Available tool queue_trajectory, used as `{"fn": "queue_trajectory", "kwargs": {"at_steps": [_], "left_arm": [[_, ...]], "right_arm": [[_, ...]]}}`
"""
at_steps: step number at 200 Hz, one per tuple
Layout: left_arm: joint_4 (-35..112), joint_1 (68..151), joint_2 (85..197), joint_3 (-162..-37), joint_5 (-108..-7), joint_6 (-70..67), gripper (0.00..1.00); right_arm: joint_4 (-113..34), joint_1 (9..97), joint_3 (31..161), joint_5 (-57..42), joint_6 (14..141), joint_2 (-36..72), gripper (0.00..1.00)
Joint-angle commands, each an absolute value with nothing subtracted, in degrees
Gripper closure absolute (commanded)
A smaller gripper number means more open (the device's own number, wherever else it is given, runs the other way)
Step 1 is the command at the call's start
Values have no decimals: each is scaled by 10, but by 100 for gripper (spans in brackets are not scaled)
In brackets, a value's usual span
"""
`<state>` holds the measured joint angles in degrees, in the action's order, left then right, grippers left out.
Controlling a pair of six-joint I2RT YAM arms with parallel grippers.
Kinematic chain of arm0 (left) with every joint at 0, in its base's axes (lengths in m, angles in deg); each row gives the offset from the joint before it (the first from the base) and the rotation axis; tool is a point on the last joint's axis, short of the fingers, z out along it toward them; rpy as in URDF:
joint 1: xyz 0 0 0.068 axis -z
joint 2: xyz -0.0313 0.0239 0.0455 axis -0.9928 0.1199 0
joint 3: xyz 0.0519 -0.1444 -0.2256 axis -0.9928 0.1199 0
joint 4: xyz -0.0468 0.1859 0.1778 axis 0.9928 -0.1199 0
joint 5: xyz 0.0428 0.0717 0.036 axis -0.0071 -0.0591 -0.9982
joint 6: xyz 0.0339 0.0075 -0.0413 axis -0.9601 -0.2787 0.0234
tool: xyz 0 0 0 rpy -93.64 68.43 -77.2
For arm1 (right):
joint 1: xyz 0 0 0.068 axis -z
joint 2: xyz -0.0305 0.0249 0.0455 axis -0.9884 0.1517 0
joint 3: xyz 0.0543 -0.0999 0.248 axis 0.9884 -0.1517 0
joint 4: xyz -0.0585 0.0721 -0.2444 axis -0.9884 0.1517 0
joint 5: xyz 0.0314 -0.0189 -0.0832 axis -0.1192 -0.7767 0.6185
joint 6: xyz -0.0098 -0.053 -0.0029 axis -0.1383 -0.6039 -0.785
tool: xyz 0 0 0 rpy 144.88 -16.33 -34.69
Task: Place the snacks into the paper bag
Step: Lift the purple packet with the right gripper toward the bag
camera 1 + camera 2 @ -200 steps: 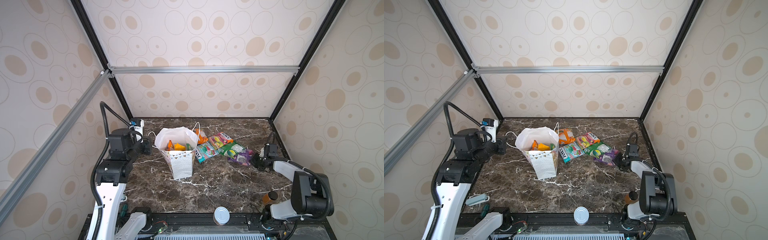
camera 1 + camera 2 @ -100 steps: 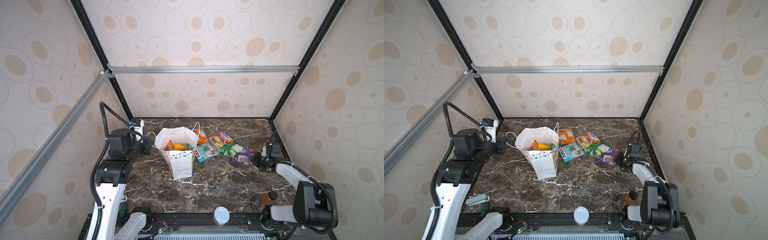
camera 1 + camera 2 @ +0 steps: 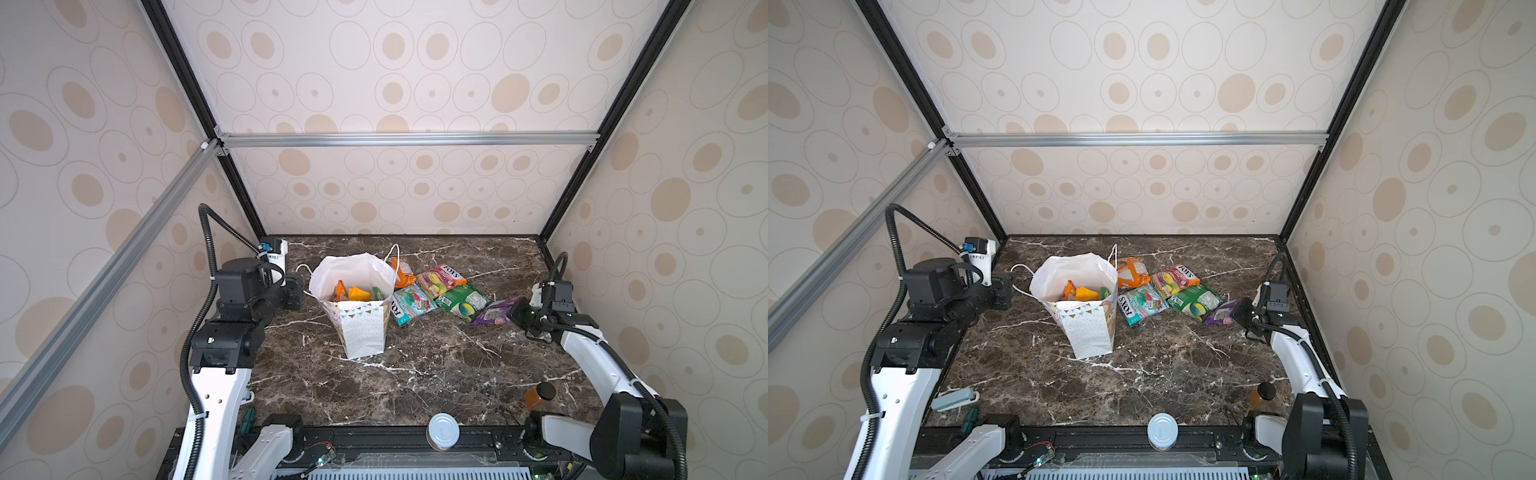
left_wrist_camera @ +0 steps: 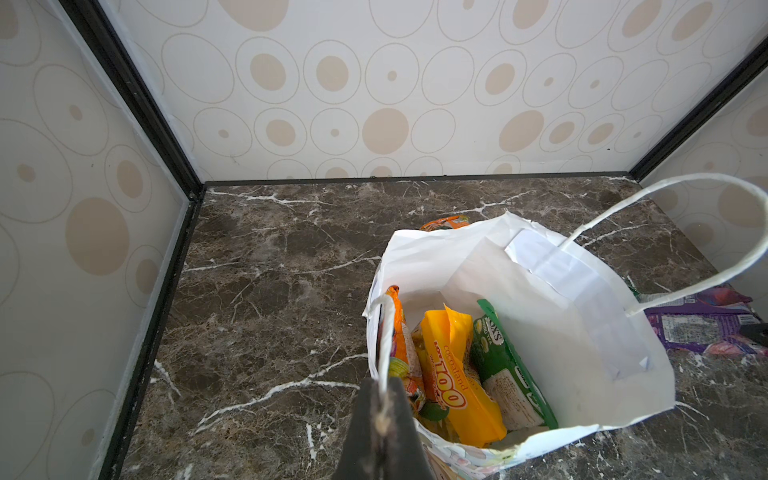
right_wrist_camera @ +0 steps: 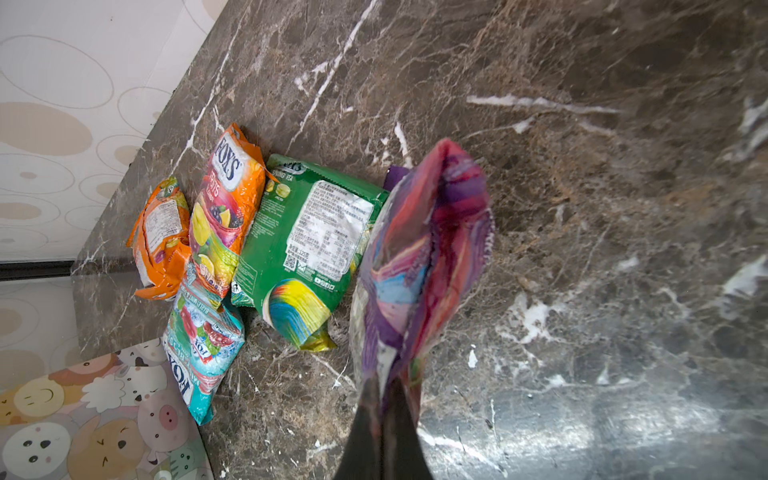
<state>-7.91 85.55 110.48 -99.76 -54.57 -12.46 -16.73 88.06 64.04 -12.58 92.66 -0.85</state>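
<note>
On the dark marble surface, your left fingers clench the cord handle of the paper bag, probably to hold its mouth open. Your right fingers pinch the purple packet, well right of the bag.

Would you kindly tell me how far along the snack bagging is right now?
Done: three snacks stand in the paper bag: an orange one, a yellow one, a green one. In hand: the right gripper is shut on the purple packet; the left gripper pinches the bag's cord handle. Remaining: four on the table: orange packet, pink FOX'S, teal FOX'S, green packet.
</note>
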Motion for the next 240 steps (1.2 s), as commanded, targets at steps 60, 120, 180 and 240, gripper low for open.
{"fn": "queue_trajectory", "kwargs": {"at_steps": [60, 120, 180, 240], "left_arm": [[-68, 858, 1093, -1012, -550, -143, 100], [-68, 859, 1091, -1011, -551, -143, 100], [-69, 858, 1090, -1011, -548, -143, 100], [-68, 859, 1092, -1016, -546, -143, 100]], "right_arm": [[-126, 884, 679, -126, 903, -40, 100], [-115, 884, 683, -127, 901, -55, 100], [-84, 881, 708, -118, 893, -80, 100], [-42, 867, 746, -103, 881, -107, 100]]}}
